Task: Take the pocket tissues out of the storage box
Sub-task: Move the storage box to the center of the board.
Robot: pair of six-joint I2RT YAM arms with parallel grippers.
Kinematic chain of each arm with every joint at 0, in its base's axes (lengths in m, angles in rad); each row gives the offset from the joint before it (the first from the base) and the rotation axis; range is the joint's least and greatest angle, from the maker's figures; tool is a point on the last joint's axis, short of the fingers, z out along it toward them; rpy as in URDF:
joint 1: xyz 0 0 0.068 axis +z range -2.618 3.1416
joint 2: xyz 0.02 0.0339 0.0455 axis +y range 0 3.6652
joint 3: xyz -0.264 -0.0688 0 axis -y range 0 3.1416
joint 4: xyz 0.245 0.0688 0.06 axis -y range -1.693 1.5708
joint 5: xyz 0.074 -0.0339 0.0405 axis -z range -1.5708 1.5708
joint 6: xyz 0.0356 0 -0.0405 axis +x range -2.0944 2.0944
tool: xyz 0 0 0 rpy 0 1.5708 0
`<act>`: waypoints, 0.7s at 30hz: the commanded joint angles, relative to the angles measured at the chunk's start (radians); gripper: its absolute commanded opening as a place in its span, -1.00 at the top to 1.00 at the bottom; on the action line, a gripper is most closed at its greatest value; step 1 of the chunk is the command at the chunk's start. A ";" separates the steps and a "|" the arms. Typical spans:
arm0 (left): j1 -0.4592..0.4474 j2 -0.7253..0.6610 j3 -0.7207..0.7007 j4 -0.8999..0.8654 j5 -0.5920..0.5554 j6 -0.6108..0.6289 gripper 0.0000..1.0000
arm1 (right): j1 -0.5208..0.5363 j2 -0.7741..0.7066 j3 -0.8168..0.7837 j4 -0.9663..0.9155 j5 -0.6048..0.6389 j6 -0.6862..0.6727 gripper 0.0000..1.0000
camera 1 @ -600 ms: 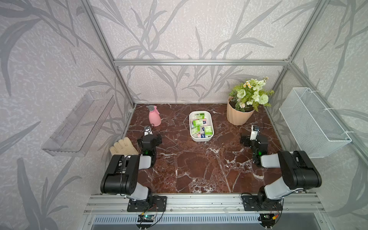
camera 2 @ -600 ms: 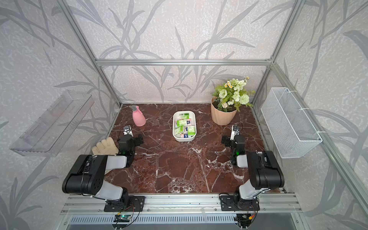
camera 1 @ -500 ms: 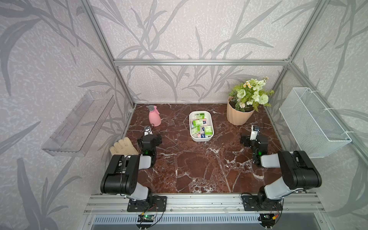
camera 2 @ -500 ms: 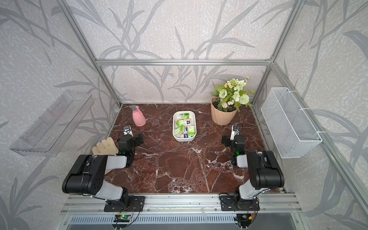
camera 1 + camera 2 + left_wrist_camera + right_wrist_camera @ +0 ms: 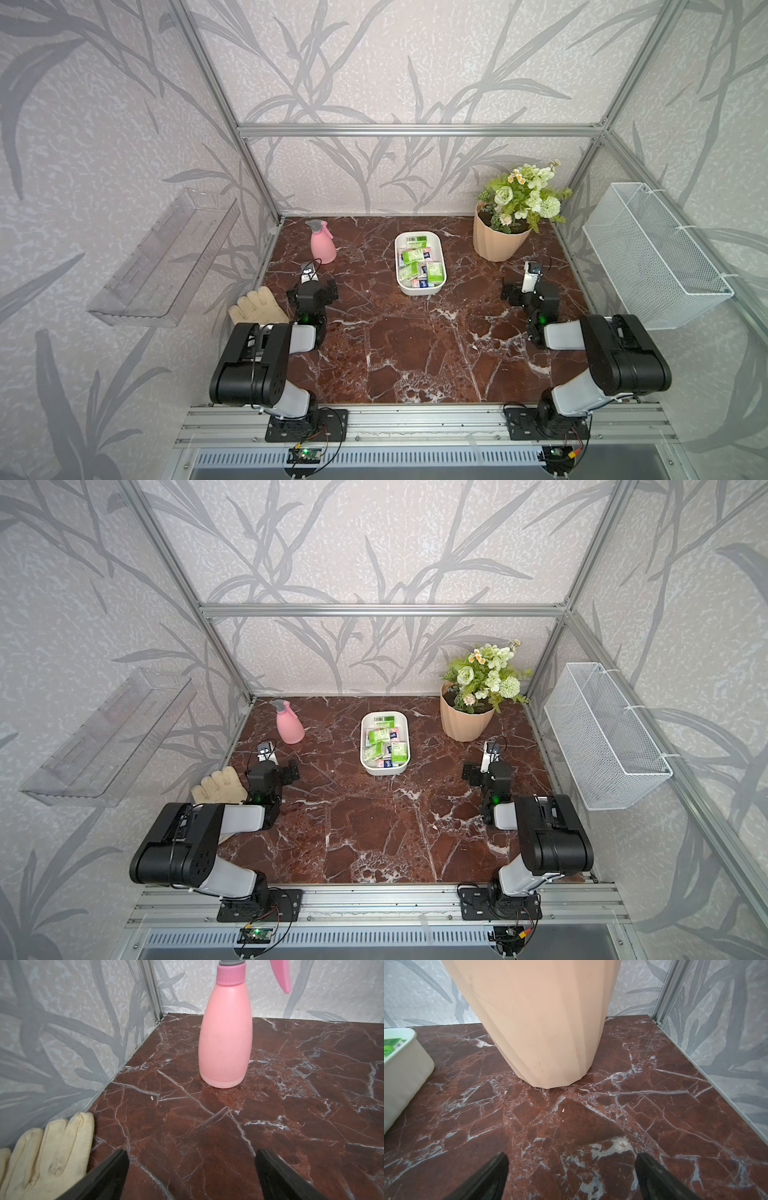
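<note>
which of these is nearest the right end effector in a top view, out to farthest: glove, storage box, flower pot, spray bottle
From the right end effector:
1. flower pot, just ahead of it
2. storage box, table centre
3. spray bottle, back left
4. glove, far left edge

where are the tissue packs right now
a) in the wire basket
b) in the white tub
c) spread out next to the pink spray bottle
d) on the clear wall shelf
b: in a top view the tissue packs lie piled inside the white tub, within its walls.
</note>
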 commanded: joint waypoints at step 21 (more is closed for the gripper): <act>-0.012 -0.661 0.066 -0.749 0.210 -0.385 -1.00 | 0.202 -0.618 0.155 -0.851 -0.015 0.305 -0.98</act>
